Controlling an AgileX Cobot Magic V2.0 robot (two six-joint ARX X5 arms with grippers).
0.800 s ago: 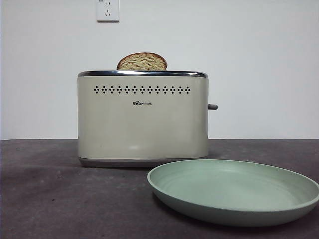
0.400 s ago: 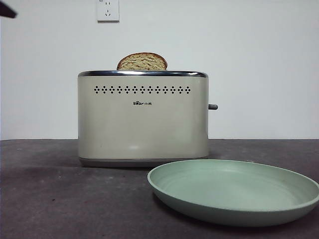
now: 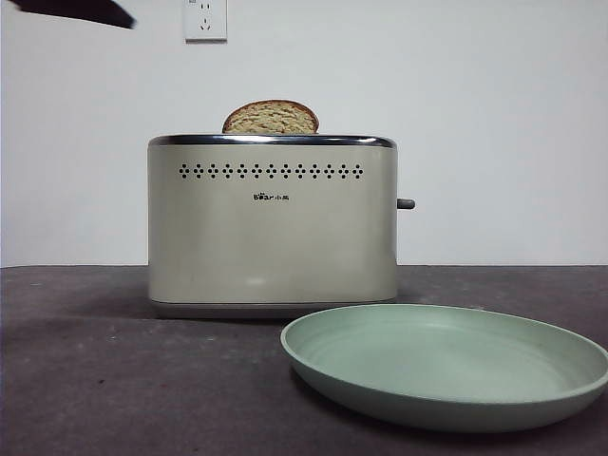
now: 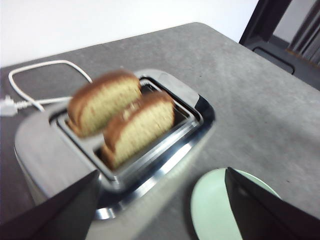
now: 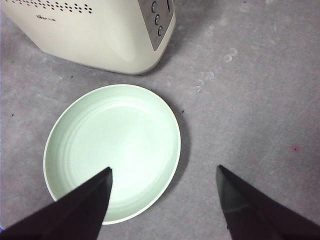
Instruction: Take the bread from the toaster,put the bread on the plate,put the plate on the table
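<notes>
Left end effector (image 4: 160, 210) advanced (open), bread (image 4: 140, 127) untouched

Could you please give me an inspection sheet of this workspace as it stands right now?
Surface: dark mottled table; small pale marks near the toaster in the right wrist view.
Job's things: toaster upright; two slices stand in its slots, the bread and a second slice; only one brown top shows from the front. Plate empty, on the table, apart from the toaster.
Clutter: nothing seen.
Grippers: left gripper open, above the toaster, holding nothing; right gripper open, above the plate's edge, holding nothing.
Cables: white cord with plug lies looped behind the toaster.
Surroundings: white wall with socket; dark frame past the table's end.
</notes>
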